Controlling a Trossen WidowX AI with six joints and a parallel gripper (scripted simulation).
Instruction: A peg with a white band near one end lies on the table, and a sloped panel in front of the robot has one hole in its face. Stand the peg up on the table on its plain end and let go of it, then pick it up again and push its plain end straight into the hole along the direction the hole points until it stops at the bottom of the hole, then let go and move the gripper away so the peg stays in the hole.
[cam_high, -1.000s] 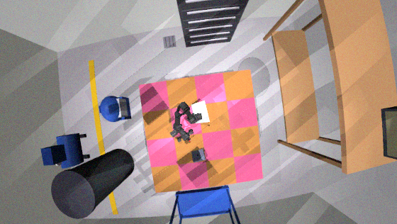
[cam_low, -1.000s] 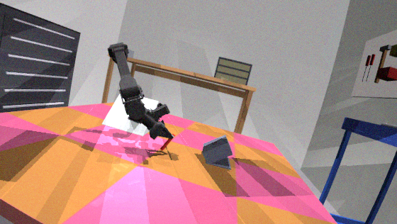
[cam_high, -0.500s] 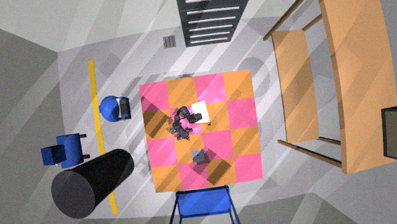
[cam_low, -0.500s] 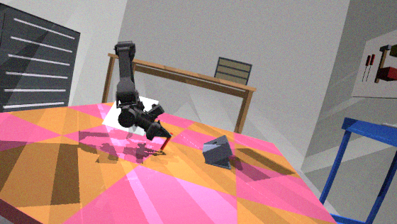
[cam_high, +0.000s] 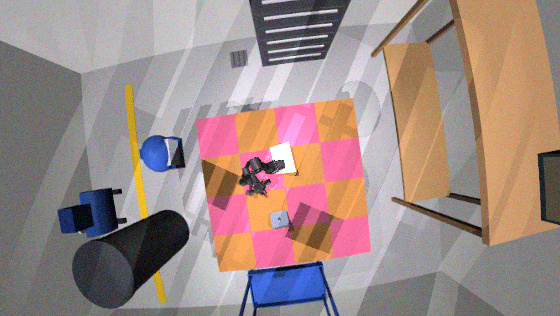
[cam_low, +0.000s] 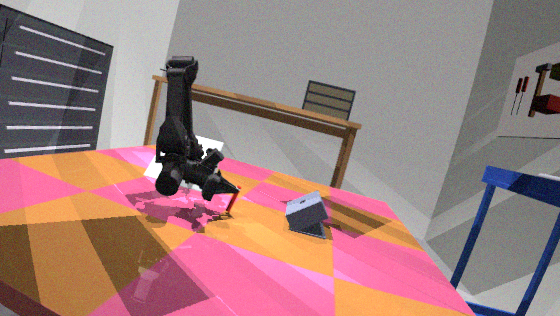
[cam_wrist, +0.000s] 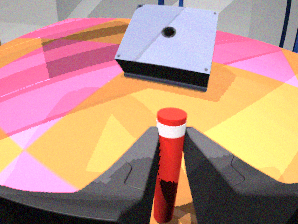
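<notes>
A red peg (cam_wrist: 169, 155) (cam_low: 232, 201) with a white band near its upper end is held nearly upright, leaning slightly in the exterior view. Its plain end points down, at or just above the table; contact cannot be told. My gripper (cam_wrist: 170, 134) (cam_low: 236, 190) is shut on the peg just below the white band, with the red top standing above the fingertips. The grey sloped panel (cam_high: 274, 223) (cam_low: 311, 215) (cam_wrist: 150, 47) stands apart from the peg, ahead of the gripper in the wrist view. Its single dark hole (cam_wrist: 169, 32) (cam_low: 302, 201) shows in its face.
The table (cam_high: 340, 160) (cam_low: 280, 252) has a pink and orange checked top. A white plate (cam_high: 289, 150) (cam_low: 212, 143) lies at the arm's base. A blue-framed piece of furniture (cam_high: 287, 287) (cam_low: 475, 225) stands beyond the table edge on the panel's side.
</notes>
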